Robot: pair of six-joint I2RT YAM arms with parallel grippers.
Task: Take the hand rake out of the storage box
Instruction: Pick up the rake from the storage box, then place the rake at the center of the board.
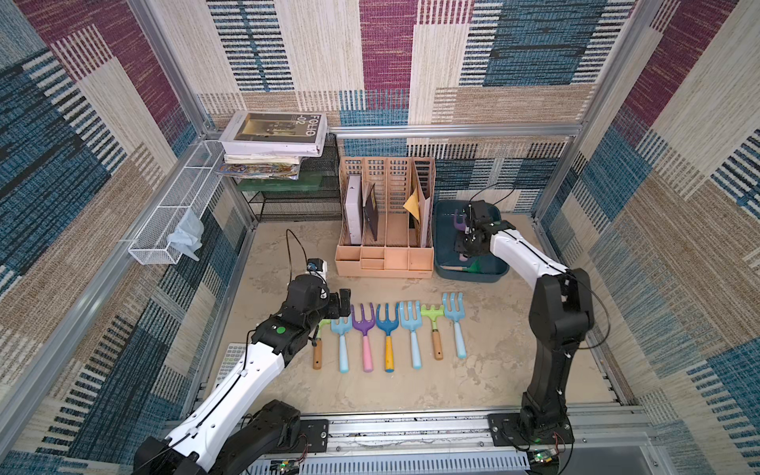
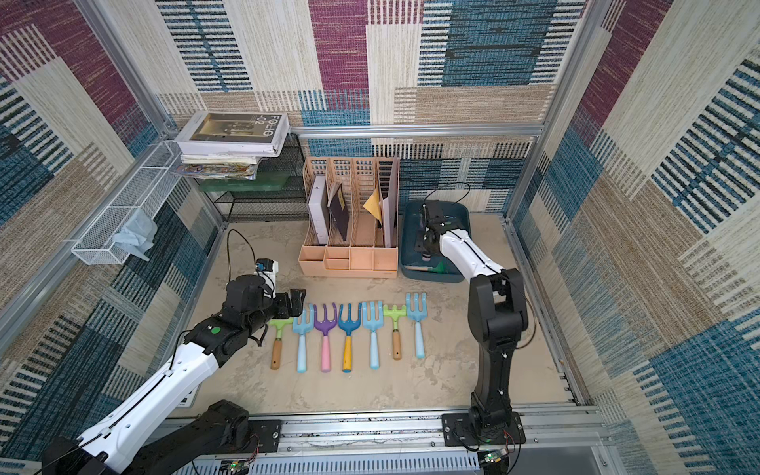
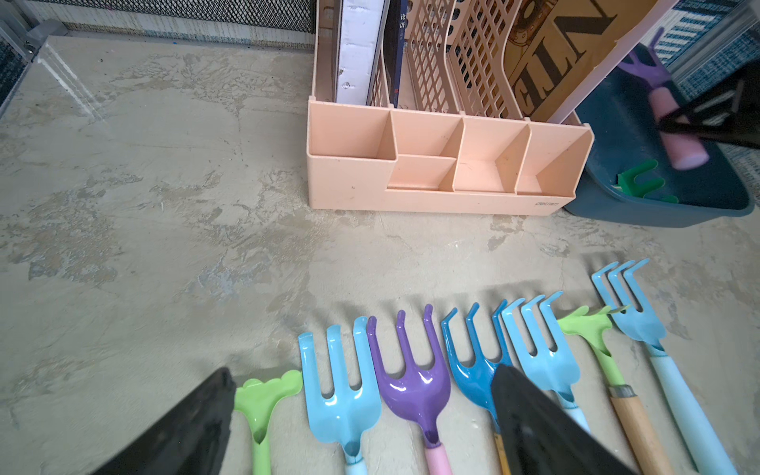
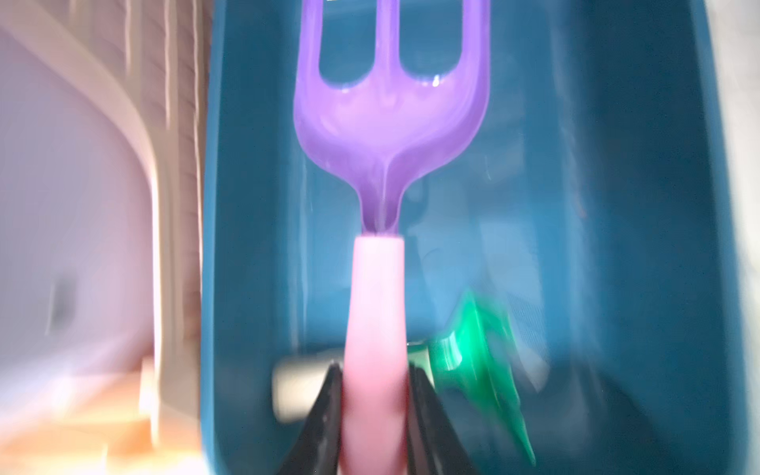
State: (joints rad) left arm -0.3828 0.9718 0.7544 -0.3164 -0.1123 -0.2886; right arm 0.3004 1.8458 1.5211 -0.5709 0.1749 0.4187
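Our right gripper [image 4: 375,370] is clamped on the pink handle of the purple hand rake [image 4: 386,123] — the rake is not yet clear of the storage box [image 4: 617,205] at the table's far right corner, above a green rake [image 4: 473,349]. We risk the handle slipping, or tines snagging the box wall or the peach organizer [image 1: 384,259] just beside it. Our left gripper [image 3: 362,372] gapes wide over the rake row [image 1: 388,329].

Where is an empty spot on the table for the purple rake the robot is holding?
Bare tabletop lies between the end light-blue rake and the right arm, in front of the handles up to the front rail, and left of the peach file organizer. The row of seven rakes is packed tight; the storage box holds a green rake.
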